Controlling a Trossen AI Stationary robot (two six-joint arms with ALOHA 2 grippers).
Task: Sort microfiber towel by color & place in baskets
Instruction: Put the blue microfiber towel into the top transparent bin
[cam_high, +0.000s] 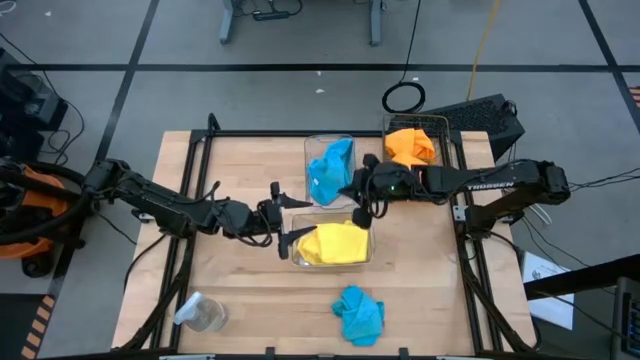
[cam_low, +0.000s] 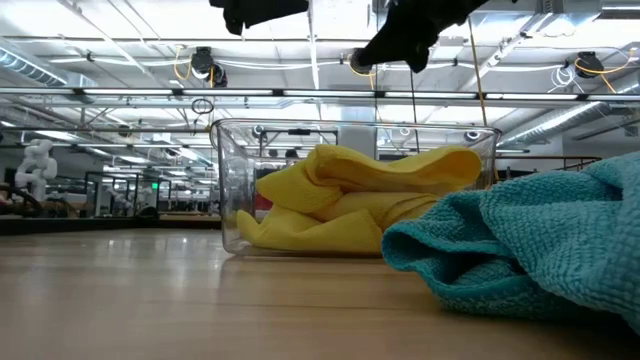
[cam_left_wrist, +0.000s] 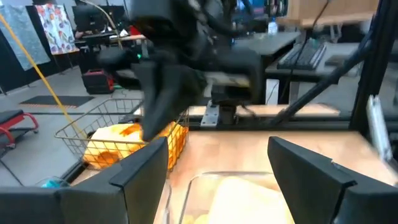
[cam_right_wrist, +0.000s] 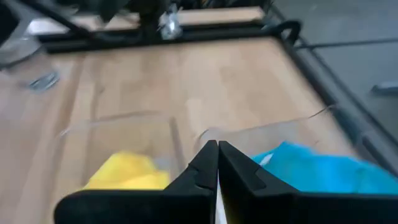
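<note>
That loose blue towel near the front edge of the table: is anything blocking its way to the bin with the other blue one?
Yes. The yellow-towel bin sits directly between the loose blue towel and the blue-towel bin.

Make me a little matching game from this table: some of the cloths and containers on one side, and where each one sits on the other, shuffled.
Things:
1. yellow towel
2. orange towel
3. loose turquoise towel
4. small clear jar

Places:
A. in the wire-mesh basket at the table's far right corner
B. bare on the table, near edge, right of centre
C. in the nearer clear bin, mid-table
D. on the table near its front left corner

Pairs: 1-C, 2-A, 3-B, 4-D
</note>
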